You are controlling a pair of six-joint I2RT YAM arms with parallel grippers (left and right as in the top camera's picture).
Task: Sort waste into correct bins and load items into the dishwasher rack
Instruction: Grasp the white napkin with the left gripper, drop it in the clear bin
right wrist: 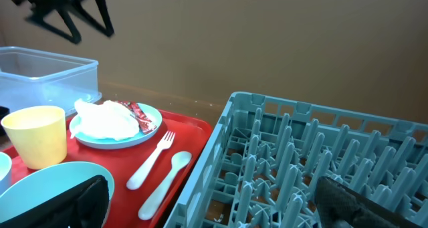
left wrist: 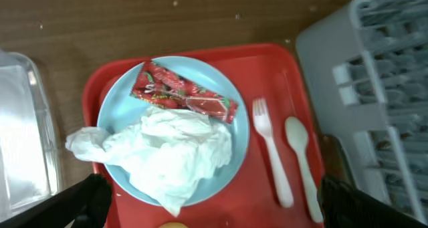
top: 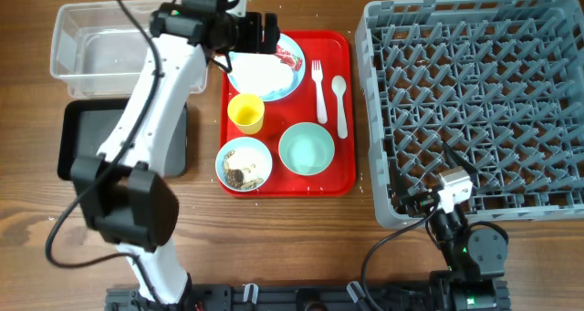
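Observation:
On the pale blue plate [left wrist: 231,144] lie a crumpled white napkin [left wrist: 167,151] and a red snack wrapper [left wrist: 184,94]. My left gripper [left wrist: 214,208] hangs open above the plate, holding nothing; overhead it is at the plate's far side [top: 265,35]. A white fork [top: 319,90] and spoon [top: 340,106], a yellow cup [top: 246,113], an empty bowl [top: 307,150] and a bowl with food scraps [top: 244,163] sit on the red tray [top: 347,179]. My right gripper [right wrist: 214,204] stands open and empty at the grey rack's [top: 474,101] front left corner.
The clear tub [top: 96,42] stands at the back left, with the black tray [top: 82,138] in front of it, partly under my left arm. The red tray lies between these bins and the rack. Bare wood table runs along the front edge.

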